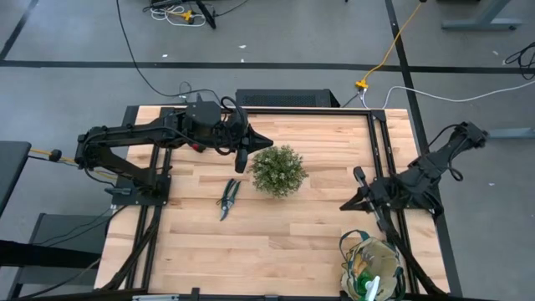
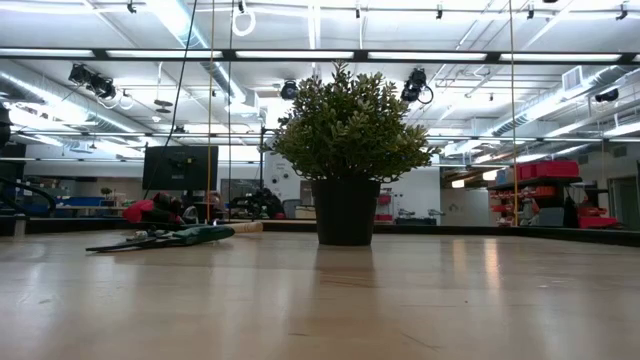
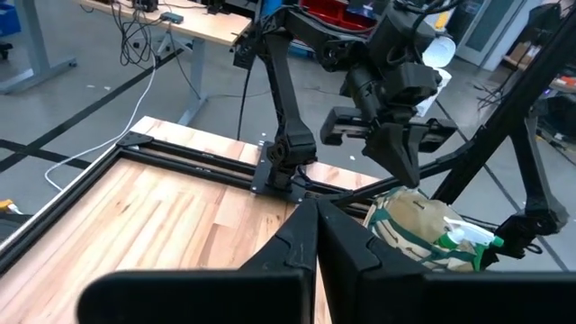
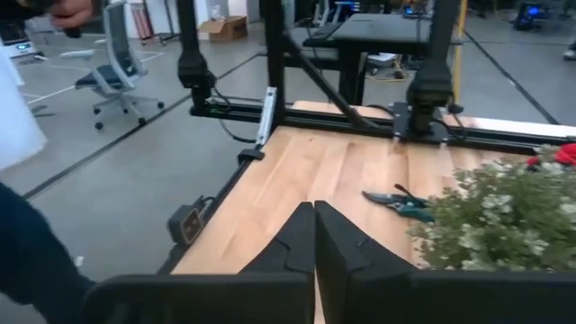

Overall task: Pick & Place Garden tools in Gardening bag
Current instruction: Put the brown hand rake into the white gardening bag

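Dark-handled pruning shears [image 1: 229,198] lie flat on the wooden table, left of the plant; they also show in the low view [image 2: 165,238] and the right wrist view [image 4: 396,202]. Red gloves [image 2: 150,210] lie at the far left, behind them. The beige gardening bag [image 1: 374,267] with green trim stands at the near right corner, with a green and white item [image 3: 463,238] and other tools inside. My left gripper [image 1: 269,140] hangs shut above the table, far-left of the plant. My right gripper [image 1: 343,205] is shut, raised right of the plant and above the bag's far side.
A round bushy green plant [image 1: 278,170] in a dark pot [image 2: 345,212] stands mid-table between the two grippers. Black frame rails [image 1: 251,110] run along the table's far and side edges. Bare wood lies between the shears and the bag.
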Controlling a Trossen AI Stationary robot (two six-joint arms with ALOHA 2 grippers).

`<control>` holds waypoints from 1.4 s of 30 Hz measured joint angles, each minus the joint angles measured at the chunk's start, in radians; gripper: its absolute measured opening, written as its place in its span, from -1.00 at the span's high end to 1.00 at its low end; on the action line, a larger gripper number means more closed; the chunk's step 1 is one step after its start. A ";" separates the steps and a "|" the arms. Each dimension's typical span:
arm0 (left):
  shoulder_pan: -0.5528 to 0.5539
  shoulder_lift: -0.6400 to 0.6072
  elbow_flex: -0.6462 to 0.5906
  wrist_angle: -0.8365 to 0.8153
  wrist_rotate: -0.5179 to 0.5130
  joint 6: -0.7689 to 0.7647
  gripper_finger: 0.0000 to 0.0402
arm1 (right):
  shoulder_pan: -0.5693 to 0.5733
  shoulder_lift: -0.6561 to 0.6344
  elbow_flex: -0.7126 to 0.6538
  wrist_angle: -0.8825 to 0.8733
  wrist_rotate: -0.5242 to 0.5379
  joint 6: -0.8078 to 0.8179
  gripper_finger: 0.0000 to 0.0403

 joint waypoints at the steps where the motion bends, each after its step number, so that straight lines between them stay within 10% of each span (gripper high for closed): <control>1: 0.000 0.000 0.000 0.000 0.000 0.006 0.95 | -0.015 0.000 0.000 0.000 -0.008 -0.007 0.99; 22: 0.000 0.000 0.000 0.000 0.000 0.017 0.95 | -0.466 -0.004 0.000 -0.002 -0.309 -0.087 1.00; 42: -0.009 -0.028 0.001 -0.095 0.023 0.119 0.98 | -0.654 -0.004 0.000 0.010 -0.311 -0.025 1.00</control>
